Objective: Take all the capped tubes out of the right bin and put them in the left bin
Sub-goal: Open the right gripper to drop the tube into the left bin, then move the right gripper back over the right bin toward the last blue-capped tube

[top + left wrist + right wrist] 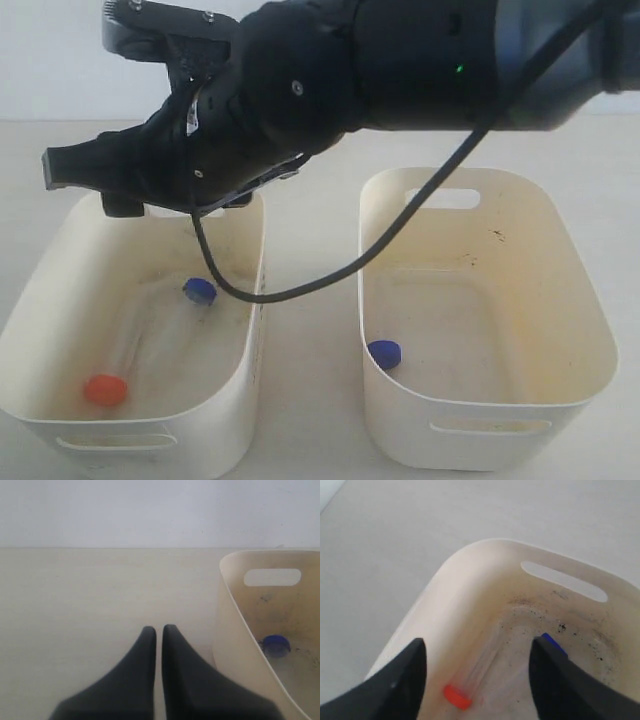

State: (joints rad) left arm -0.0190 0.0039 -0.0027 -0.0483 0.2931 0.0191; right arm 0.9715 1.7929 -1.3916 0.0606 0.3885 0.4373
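**Desk:** What sits farthest left?

**Photographer:** The left claw (158, 628), seen only from its own wrist camera. Its two black fingers are pressed together with nothing between them, above the pale surface (310, 310).

**Desk:** And then?

**Photographer:** The left bin (40, 300), with its grey, black-specked floor. It holds two of the capped tubes. An orange-capped tube (105, 389) lies near the front wall, and a blue-capped tube (199, 290) lies farther back.

**Desk:** Whose arm is above it?

**Photographer:** The right arm (400, 60), reaching across the middle. The right claw (477, 652) hangs over the left bin with its fingers spread wide and empty. Its wrist view shows both tubes on the floor below. A black cable (400, 230) sags from the arm over the gap between the bins.

**Desk:** And on the right?

**Photographer:** The right bin (570, 300), stained yellowish inside. A lone blue tube (384, 353) lies at its front left, close against the wall.
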